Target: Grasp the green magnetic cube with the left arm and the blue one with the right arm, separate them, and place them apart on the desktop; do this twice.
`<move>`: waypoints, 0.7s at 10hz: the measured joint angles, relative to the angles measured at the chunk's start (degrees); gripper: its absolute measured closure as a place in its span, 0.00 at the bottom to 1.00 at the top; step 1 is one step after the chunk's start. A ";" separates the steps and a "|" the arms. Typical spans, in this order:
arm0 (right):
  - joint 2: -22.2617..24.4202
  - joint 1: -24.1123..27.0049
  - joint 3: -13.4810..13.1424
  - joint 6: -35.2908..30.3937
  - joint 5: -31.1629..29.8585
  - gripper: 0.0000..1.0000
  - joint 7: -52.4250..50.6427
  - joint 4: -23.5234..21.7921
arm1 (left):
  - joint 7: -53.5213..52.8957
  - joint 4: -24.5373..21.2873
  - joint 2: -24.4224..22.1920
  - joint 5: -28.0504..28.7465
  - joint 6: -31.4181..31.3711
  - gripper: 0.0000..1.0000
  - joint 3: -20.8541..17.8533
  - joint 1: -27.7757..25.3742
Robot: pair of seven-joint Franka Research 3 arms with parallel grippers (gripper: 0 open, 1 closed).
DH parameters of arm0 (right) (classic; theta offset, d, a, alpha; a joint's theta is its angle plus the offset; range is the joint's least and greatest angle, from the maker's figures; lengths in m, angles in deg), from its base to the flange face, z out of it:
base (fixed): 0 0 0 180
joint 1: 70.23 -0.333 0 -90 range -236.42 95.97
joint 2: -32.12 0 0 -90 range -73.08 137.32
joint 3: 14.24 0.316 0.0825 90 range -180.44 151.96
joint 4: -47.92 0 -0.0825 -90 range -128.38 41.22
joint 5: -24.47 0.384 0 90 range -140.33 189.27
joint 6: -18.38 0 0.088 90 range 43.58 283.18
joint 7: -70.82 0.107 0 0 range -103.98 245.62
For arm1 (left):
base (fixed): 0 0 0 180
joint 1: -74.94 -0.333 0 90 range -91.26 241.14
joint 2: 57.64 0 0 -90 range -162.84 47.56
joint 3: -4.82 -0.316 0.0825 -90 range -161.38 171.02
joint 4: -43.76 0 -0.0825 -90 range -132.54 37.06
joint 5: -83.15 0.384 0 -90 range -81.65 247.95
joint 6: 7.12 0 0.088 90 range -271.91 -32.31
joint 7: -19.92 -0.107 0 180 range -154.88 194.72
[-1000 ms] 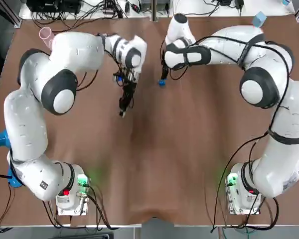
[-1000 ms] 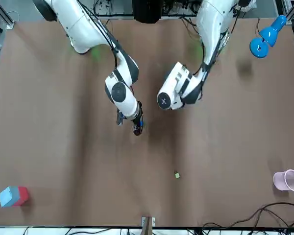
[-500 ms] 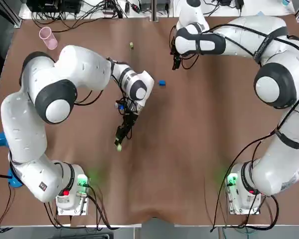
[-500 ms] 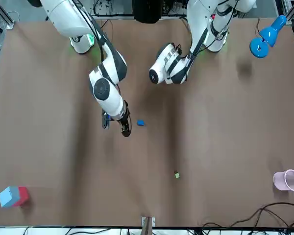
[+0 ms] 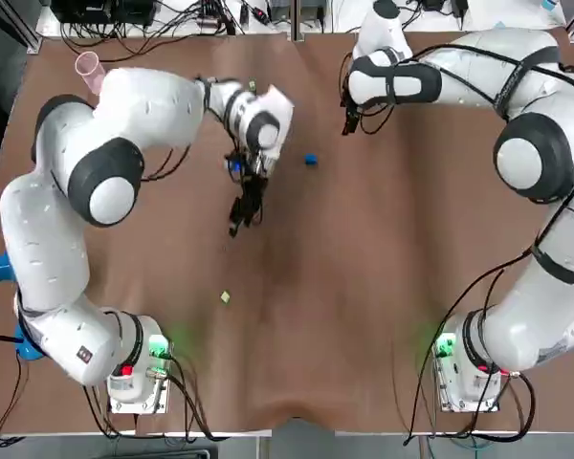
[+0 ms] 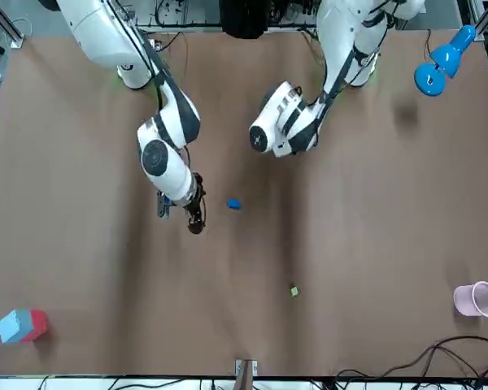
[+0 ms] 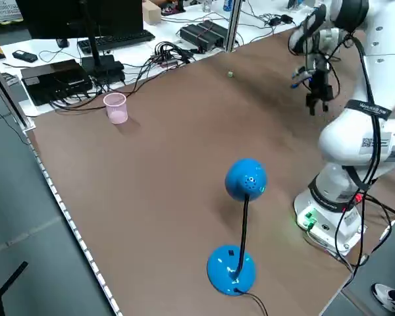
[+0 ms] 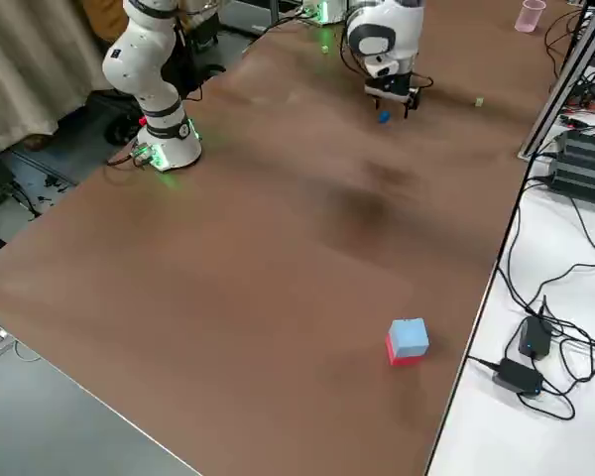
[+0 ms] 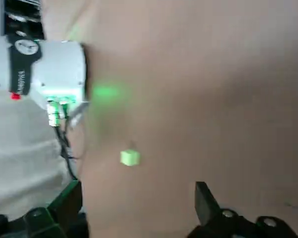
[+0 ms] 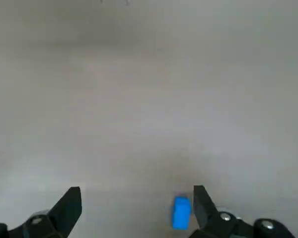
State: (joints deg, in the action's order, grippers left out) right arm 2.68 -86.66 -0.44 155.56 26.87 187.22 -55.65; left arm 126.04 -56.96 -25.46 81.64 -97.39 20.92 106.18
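- A small bright green cube (image 5: 226, 297) was seen lying on the brown table (image 5: 364, 287), toward the left arm's base and well apart from the blue cube (image 5: 311, 160).
- The blue cube was set flat between the two grippers.
- A second green cube (image 6: 294, 290) was found near the far edge.
- No long side could be made out on any cube.
- The left gripper (image 5: 237, 226) was seen spread and empty above the table.
- The right gripper (image 5: 347, 124) was likewise spread and empty, near the blue cube.

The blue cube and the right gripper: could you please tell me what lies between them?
Nothing lies there. In the front view, only bare brown table separates the right gripper from the blue cube, and the top view agrees.
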 joint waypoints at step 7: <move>1.60 1.80 -0.04 1.86 0.00 0.00 -1.12 -3.64 | 8.81 19.10 9.83 0.26 -28.42 0.00 -2.09 -0.86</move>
State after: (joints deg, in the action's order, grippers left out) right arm 4.28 -84.87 -0.48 157.42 26.87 186.09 -59.29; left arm 134.85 -37.86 -15.63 81.90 -125.81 18.83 105.33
